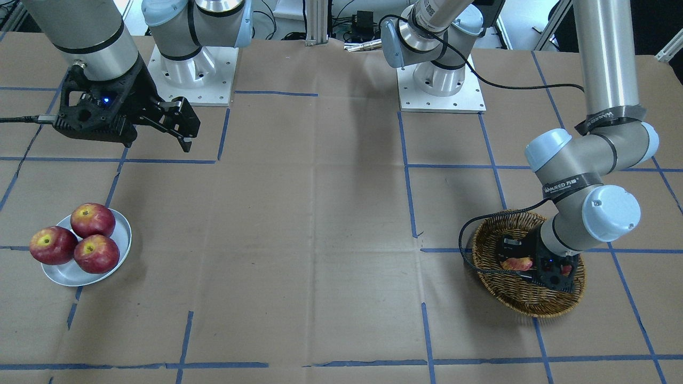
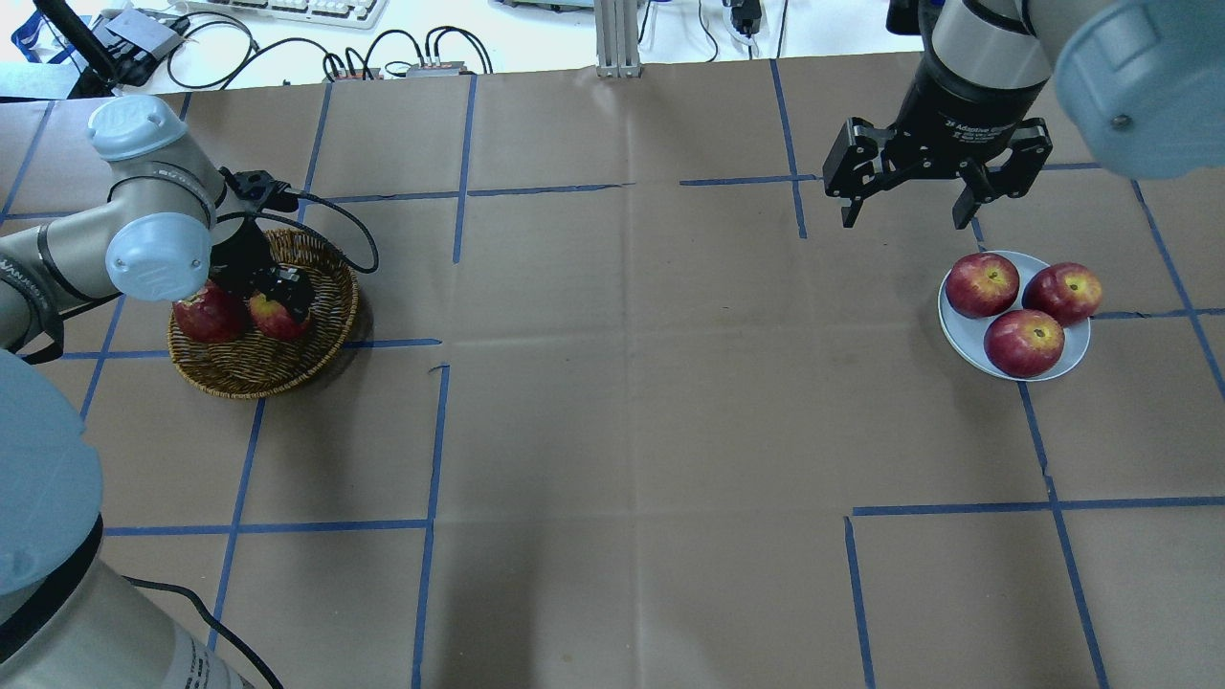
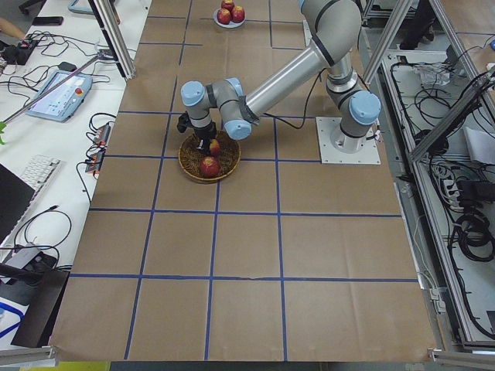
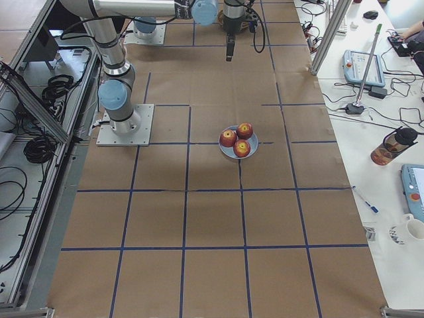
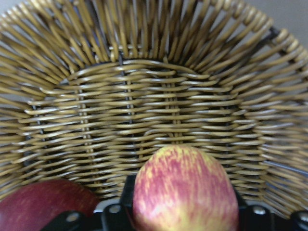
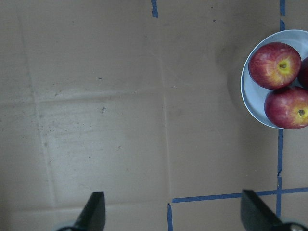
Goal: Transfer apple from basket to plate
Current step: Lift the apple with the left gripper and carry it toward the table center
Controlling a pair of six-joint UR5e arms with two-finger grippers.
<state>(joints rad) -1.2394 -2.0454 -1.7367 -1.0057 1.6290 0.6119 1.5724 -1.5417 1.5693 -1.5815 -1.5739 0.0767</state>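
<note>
Fingers of your left gripper (image 2: 278, 305) are closed on the apple (image 5: 185, 190), red-orange streaked yellow, low in the basket (image 2: 287, 368) at the left of the counter (image 2: 612, 383); fingers of your right gripper (image 2: 903, 218) hang wide open, empty.

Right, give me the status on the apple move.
Done: three red apples sit on the plate. In hand: the left tool appears clamped on the apple, low in the basket beside a dark apple. Left: lift, carry across, set it on the plate. The right tool hangs open near the plate.
</note>
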